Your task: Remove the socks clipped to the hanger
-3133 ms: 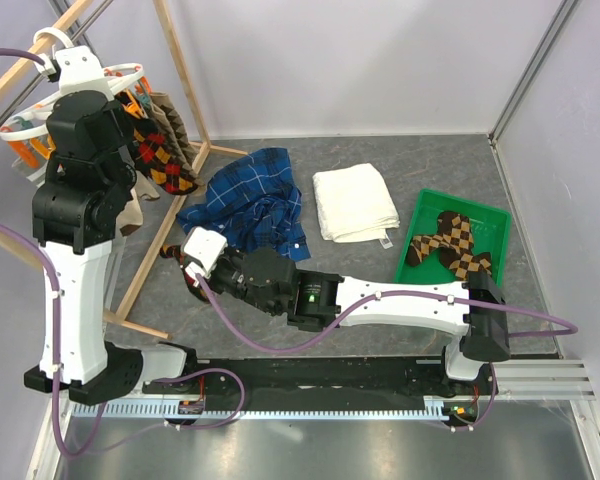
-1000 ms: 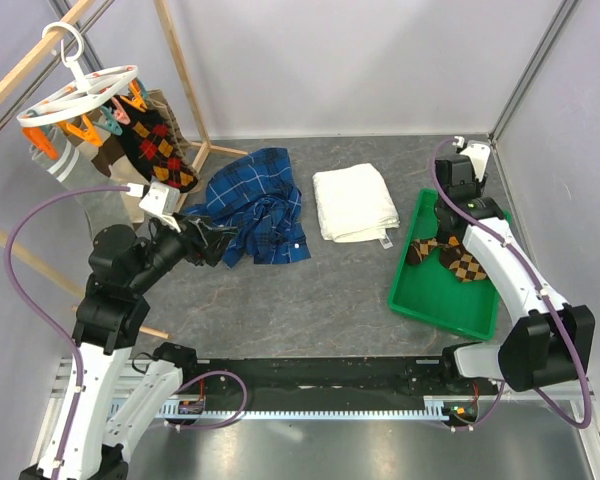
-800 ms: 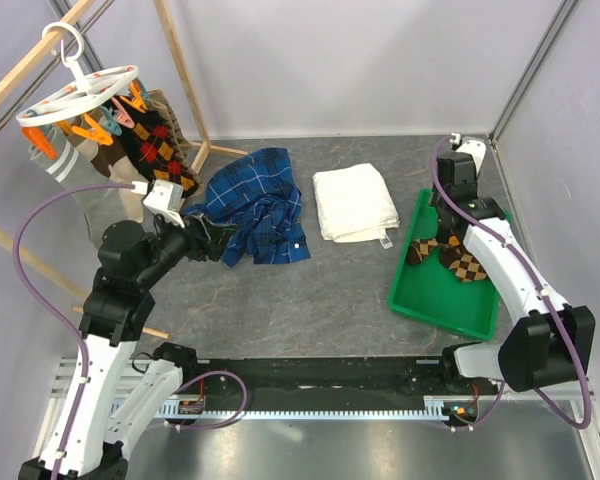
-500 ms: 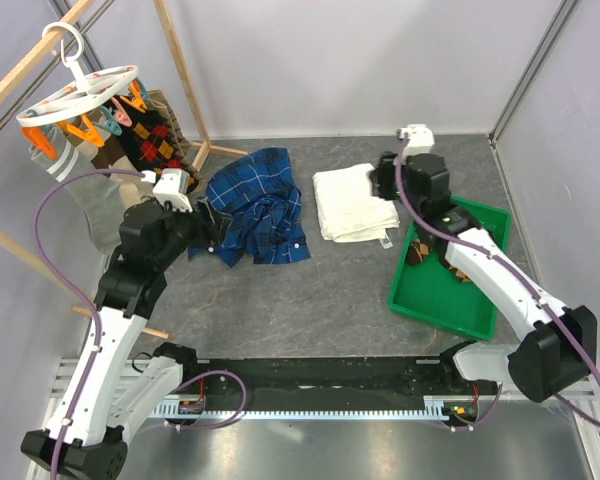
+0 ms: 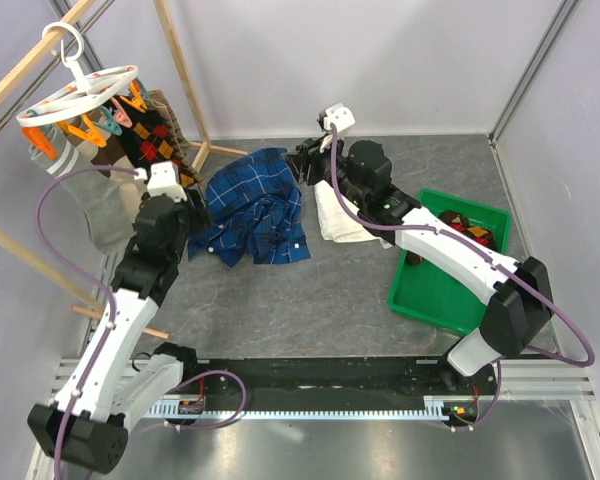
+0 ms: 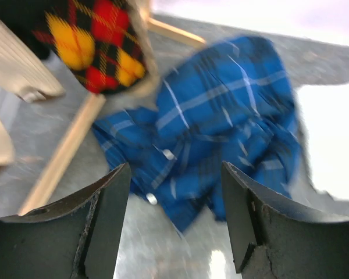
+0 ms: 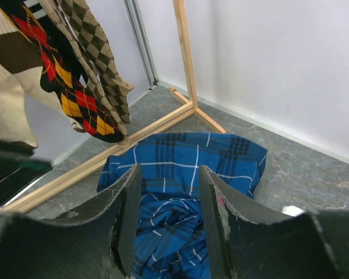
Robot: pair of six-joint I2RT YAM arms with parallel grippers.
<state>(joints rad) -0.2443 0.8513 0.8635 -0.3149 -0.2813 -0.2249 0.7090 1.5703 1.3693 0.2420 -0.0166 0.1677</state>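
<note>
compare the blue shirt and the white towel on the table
The blue shirt is plaid and crumpled in a loose heap; the white towel is plain and folded flat. The shirt lies nearer the wooden rack, the towel nearer the green tray. Both are cloth lying on the grey table.

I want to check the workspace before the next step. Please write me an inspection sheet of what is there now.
Surface: grey mottled table.
Job's things: hanger on a rack pole, socks clipped to it; checkered socks in the green tray.
Clutter: blue plaid shirt, white towel.
Grippers: left tool open, empty; right tool open, empty, facing the shirt.
Cables: purple cables along both arms, no snag seen.
Surroundings: wooden rack frame, plain walls.
</note>
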